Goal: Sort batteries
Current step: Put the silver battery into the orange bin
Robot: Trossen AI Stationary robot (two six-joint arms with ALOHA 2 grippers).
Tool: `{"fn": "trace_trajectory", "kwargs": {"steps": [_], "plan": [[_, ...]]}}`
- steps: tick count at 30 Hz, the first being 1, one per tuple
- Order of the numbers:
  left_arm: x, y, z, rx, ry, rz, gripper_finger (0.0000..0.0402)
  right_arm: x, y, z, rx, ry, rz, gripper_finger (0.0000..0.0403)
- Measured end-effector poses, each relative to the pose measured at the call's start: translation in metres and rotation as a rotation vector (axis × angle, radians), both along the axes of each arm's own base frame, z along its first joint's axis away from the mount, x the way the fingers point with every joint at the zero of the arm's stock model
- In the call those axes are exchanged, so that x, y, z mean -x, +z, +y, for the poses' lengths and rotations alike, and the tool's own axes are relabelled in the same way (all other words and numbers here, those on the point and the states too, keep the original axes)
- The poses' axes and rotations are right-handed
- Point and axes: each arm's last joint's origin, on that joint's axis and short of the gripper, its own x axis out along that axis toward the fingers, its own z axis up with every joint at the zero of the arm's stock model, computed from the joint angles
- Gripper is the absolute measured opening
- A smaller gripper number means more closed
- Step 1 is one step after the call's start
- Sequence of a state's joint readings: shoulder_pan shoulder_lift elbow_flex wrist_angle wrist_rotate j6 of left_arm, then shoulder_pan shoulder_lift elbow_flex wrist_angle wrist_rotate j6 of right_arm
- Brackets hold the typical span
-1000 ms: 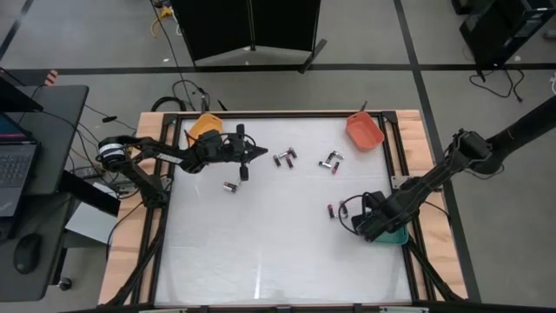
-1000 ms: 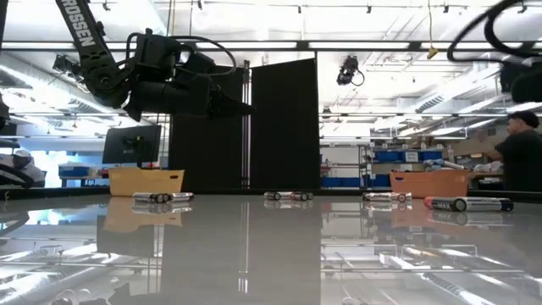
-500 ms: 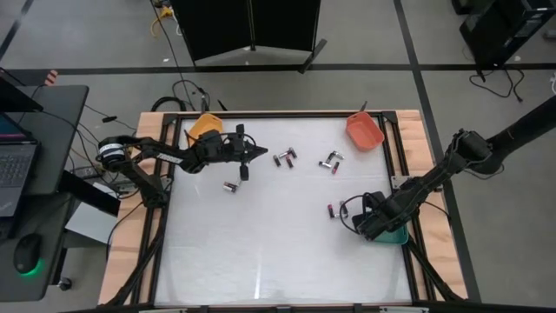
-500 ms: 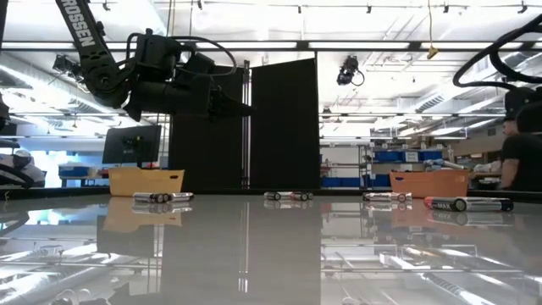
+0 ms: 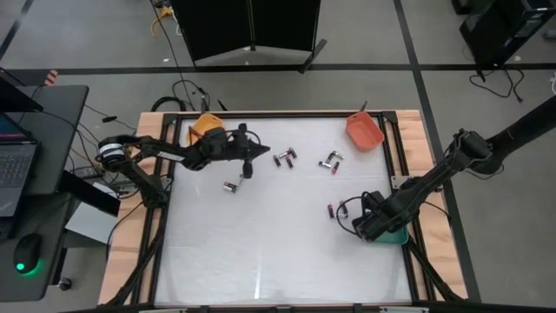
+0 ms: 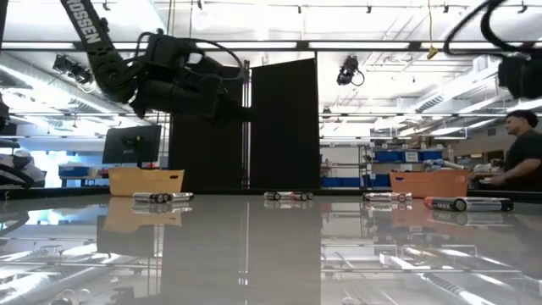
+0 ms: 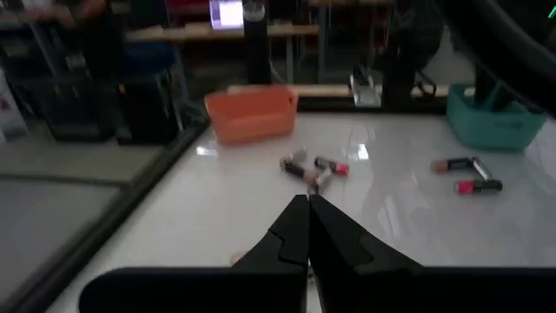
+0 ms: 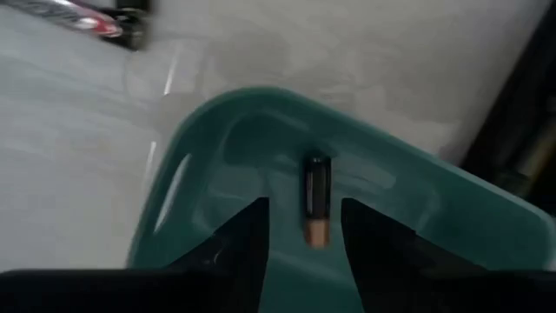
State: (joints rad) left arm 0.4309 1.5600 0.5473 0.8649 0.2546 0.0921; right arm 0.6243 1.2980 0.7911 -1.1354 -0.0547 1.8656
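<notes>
My right gripper point(image 8: 304, 210) hangs open, pointing down over the green tray point(image 5: 396, 236) at the table's right edge. One battery point(image 8: 316, 200) lies on the tray's floor below the gap between the fingers. My left gripper point(image 7: 308, 202) is shut on nothing. It hovers above the far left of the table point(image 5: 258, 154), pointing toward the right edge. Loose batteries lie flat on the white table: a small group near the left gripper, two more groups and another point(image 5: 331, 209) beside the right gripper.
An orange tray point(image 5: 205, 127) stands at the far left corner and a red-orange tray point(image 5: 364, 130) at the far right corner. A black frame rims the table. A person point(image 6: 521, 157) shows in the room beyond the table's right side.
My left gripper has tipped its fingers a little downward while hovering in the same place. The batteries on the table have not moved.
</notes>
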Motion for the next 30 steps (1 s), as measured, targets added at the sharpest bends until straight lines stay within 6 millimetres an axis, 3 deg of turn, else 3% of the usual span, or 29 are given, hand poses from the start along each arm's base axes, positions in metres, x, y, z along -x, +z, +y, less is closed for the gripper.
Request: {"fn": "trace_trajectory", "kwargs": {"steps": [5, 10, 15, 20, 25, 30], "plan": [[-0.018, 0.01, 0.008, 0.083, 0.0, 0.205, 0.0012, -0.005, 0.029, 0.001, 0.057, 0.043, -0.022, 0.0135], [-0.033, 0.021, 0.013, 0.097, -0.003, 0.369, 0.0013, -0.007, 0.047, -0.002, 0.176, 0.103, -0.083, 0.0113], [-0.048, 0.014, 0.012, 0.11, -0.02, 0.417, 0.0035, -0.009, 0.048, -0.004, 0.236, 0.137, -0.111, 0.0108], [-0.064, -0.006, 0.01, 0.123, -0.013, 0.49, 0.0084, -0.01, 0.047, -0.004, 0.262, 0.161, -0.117, 0.0108], [-0.079, -0.018, 0.017, 0.136, 0.029, 0.52, 0.0133, -0.01, 0.047, -0.004, 0.272, 0.167, -0.119, 0.0108], [-0.093, -0.024, 0.028, 0.151, 0.044, 0.551, 0.0151, -0.011, 0.047, -0.005, 0.286, 0.168, -0.129, 0.0108]]}}
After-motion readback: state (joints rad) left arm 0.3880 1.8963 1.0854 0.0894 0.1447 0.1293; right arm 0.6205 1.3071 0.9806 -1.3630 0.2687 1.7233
